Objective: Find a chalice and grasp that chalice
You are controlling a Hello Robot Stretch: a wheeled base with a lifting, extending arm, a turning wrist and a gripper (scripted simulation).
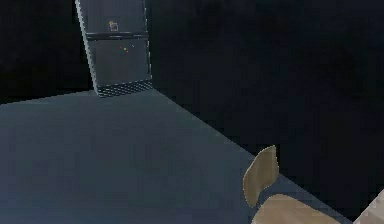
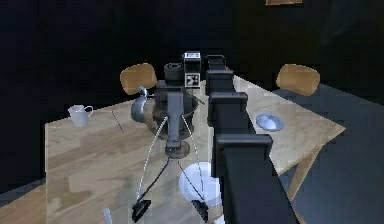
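Dark square arm (image 2: pixel 240 150) reaches out over the wooden table (image 2: pixel 90 160), and the gripper (image 2: pixel 170 208) has thin fingers (image 2: pixel 141 208) curving down toward the near edge; can't tell its spread or whether it holds anything. Possible chalice: one grey stemmed piece (image 2: pixel 178 148) with a round foot, upright mid-table at the gripper body, with one rounded brownish pot (image 2: pixel 145 105) just beside it. Also one white cup (image 2: pixel 80 113), one white bowl (image 2: pixel 192 182), one flat grey plate (image 2: pixel 268 122), two curved wooden seats, left chair (image 2: pixel 138 77) and right chair (image 2: pixel 298 78); the forward view has one tall dark cabinet (image 1: pixel 115 45) and one wooden chair back (image 1: pixel 260 178).
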